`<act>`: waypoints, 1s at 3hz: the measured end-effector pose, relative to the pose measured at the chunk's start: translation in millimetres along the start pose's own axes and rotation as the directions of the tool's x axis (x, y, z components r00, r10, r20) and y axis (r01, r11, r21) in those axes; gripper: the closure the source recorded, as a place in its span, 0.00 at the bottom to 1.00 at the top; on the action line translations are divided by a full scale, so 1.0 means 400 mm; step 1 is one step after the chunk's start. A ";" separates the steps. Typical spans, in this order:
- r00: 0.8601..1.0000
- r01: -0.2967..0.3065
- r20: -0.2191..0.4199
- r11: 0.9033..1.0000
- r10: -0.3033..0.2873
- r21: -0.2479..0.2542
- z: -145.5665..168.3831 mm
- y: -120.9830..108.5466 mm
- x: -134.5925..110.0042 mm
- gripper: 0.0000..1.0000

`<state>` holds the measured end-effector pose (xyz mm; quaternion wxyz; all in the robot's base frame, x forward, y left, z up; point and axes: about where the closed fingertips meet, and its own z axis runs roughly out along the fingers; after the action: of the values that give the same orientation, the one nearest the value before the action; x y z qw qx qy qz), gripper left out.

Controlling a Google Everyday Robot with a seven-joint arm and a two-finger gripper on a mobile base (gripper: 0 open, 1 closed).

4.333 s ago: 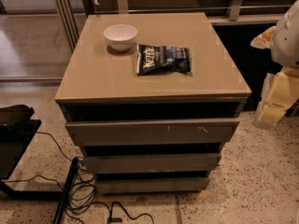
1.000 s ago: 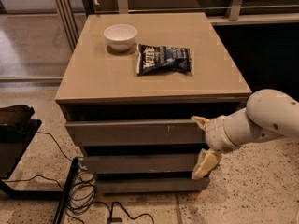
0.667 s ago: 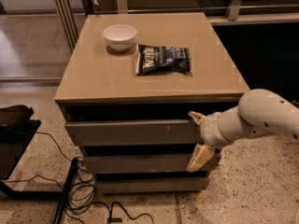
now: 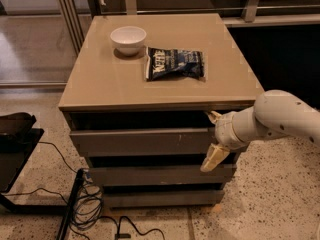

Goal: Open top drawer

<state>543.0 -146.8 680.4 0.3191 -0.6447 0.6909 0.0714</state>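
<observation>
The top drawer is the uppermost grey-taupe front under the tan cabinet top, with small pale scratches right of centre. Its front sits about flush with the two drawer fronts below, and none of its inside shows. My gripper is at the drawer's right end, on the white arm coming in from the right. It is open: one pale finger is in the dark gap above the drawer front and the other finger hangs just below it.
A white bowl and a dark chip bag lie on the cabinet top. Two narrower drawer fronts sit below. Black cables and a black stand are on the floor at the left. A glass partition stands behind.
My arm has come in from the right and moved left. The fingers now straddle the right end of the top drawer front. The drawer has not moved.
</observation>
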 end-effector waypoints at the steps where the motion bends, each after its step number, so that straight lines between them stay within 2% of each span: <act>1: 1.000 -0.010 -0.019 1.000 0.009 -0.016 0.026 0.005 0.039 0.00; 2: 0.999 -0.029 -0.028 0.997 0.027 -0.067 0.084 0.017 0.079 0.00; 3: 0.999 -0.029 -0.028 0.997 0.027 -0.068 0.085 0.017 0.079 0.00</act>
<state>549.4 -155.1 634.7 0.2866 -0.6465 0.7013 0.0905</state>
